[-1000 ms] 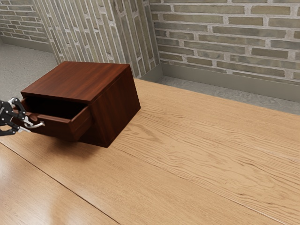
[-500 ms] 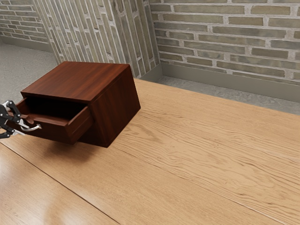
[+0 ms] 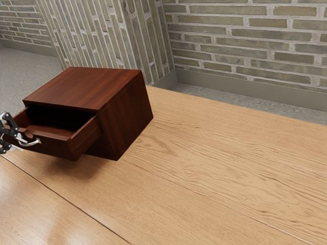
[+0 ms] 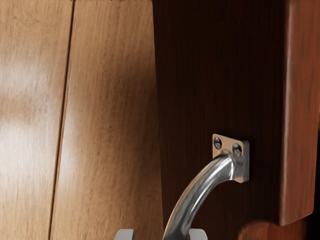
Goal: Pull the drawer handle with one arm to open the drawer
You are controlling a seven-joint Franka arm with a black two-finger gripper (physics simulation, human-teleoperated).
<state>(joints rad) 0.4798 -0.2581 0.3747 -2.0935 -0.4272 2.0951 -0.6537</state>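
A dark red-brown wooden cabinet (image 3: 104, 97) stands on the table at the exterior view's left. Its drawer (image 3: 61, 140) sticks out part way toward that left edge, showing a dark hollow behind it. A curved metal handle (image 3: 28, 142) is fixed to the drawer front. My black gripper (image 3: 7, 133) is at the frame's left edge, shut on that handle. In the wrist view the handle (image 4: 205, 187) arcs from its screwed plate on the drawer front (image 4: 220, 90) down between my two grey fingertips (image 4: 125, 234).
The light wooden table (image 3: 214, 168) stretches wide toward the exterior view's right and front. A brick wall (image 3: 245, 35) and a grey floor lie behind it.
My gripper has moved further toward the exterior view's left, drawing the drawer out of the cabinet with it. The cabinet itself has stayed put.
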